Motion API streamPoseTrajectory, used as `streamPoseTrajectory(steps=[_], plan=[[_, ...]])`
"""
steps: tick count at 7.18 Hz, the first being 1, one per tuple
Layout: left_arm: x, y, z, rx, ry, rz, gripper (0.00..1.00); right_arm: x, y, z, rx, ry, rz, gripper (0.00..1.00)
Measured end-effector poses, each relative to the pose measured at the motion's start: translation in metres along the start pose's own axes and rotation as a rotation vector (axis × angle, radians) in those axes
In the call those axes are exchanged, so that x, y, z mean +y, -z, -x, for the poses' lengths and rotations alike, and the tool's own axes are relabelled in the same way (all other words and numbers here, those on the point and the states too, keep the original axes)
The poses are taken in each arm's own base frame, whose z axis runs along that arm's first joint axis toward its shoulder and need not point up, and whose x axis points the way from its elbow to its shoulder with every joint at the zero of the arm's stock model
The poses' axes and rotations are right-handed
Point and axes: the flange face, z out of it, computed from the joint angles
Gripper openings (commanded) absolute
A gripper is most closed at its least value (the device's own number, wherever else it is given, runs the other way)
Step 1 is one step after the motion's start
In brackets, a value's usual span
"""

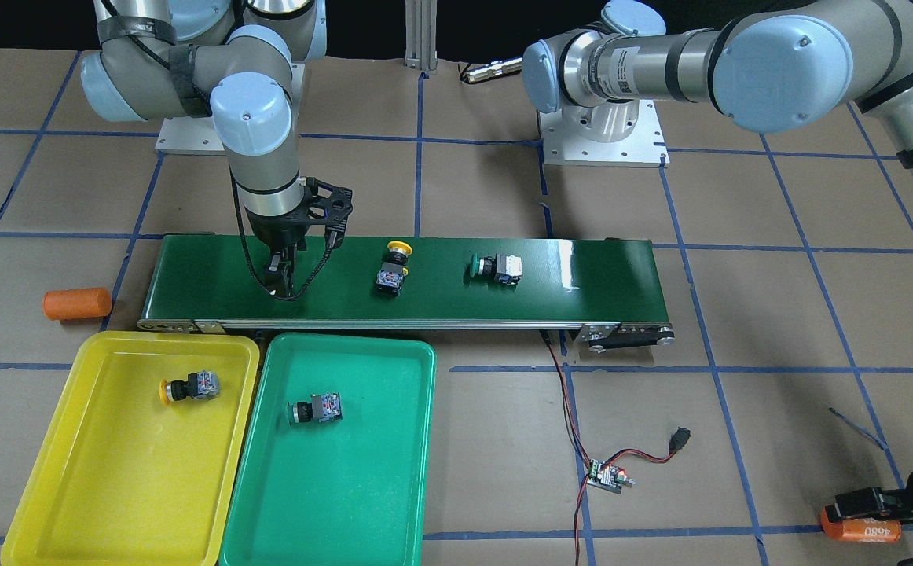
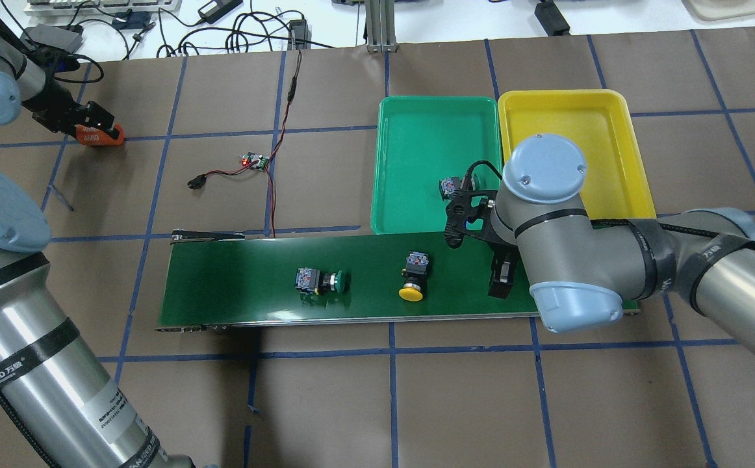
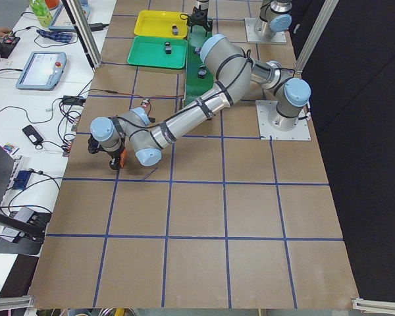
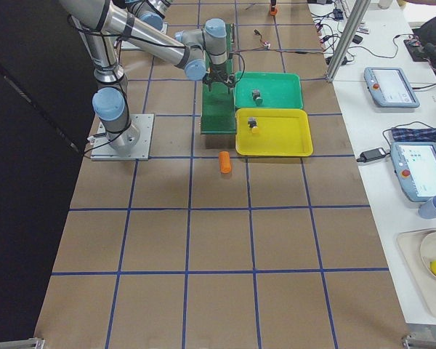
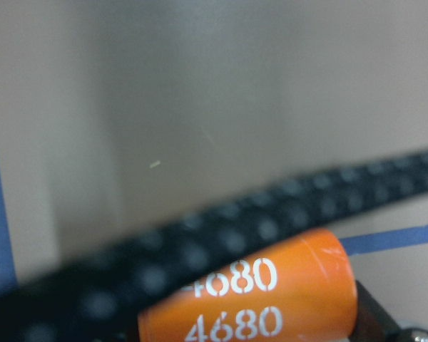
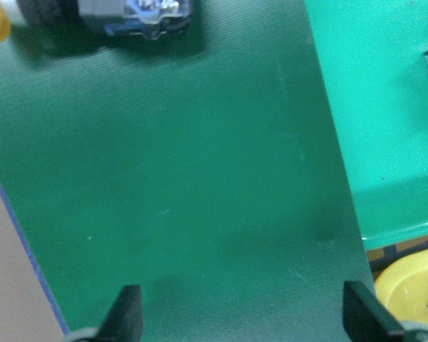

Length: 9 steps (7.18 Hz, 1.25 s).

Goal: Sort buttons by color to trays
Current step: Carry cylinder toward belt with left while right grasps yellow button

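On the dark-green belt lie a yellow-capped button (image 1: pixel 394 266) (image 2: pixel 412 278) and a green-capped button (image 1: pixel 496 267) (image 2: pixel 320 280). A second yellow button (image 1: pixel 189 387) rests in the yellow tray (image 1: pixel 122 487) (image 2: pixel 579 117). In the green tray (image 1: pixel 331 503) (image 2: pixel 426 130) lies a second green button (image 1: pixel 315 409). My right gripper (image 1: pixel 284 279) (image 6: pixel 246 313) hangs open low over bare belt, beside the yellow button on the belt, with nothing between its fingers. Far off at the table's corner, my left gripper (image 1: pixel 869 507) (image 2: pixel 88 123) is closing on an orange cylinder (image 5: pixel 257 299).
The conveyor belt (image 1: pixel 582 283) runs across the table with both trays along its edge. A loose orange cylinder (image 1: pixel 77 303) lies off the belt's end near the yellow tray. A small circuit board (image 1: pixel 607 475) with red-black wires sits on the brown paper.
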Motion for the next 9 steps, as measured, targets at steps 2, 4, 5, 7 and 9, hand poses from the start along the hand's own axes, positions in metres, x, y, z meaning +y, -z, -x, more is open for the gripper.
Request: streamPoseTrajectory(steps=[2, 4, 5, 7, 9], plan=[[0.017, 0.031, -0.038, 0.017, 0.000, 0.080, 0.00, 0.002, 0.010, -0.001, 0.022, -0.276, 0.000, 1.00], [0.056, 0.060, -0.121, 0.036, 0.040, 0.144, 0.00, 0.002, 0.015, 0.000, 0.033, -0.613, -0.016, 1.00], [0.083, 0.065, -0.170, 0.043, 0.074, 0.176, 0.00, 0.002, 0.015, 0.001, 0.029, -0.793, -0.025, 1.00], [0.131, 0.049, -0.271, 0.020, 0.112, 0.189, 0.00, -0.001, 0.014, 0.005, 0.015, -1.066, -0.029, 1.00], [0.183, 0.043, -0.338, -0.001, 0.106, 0.173, 0.00, -0.006, 0.010, 0.012, -0.005, -1.148, -0.029, 1.00]])
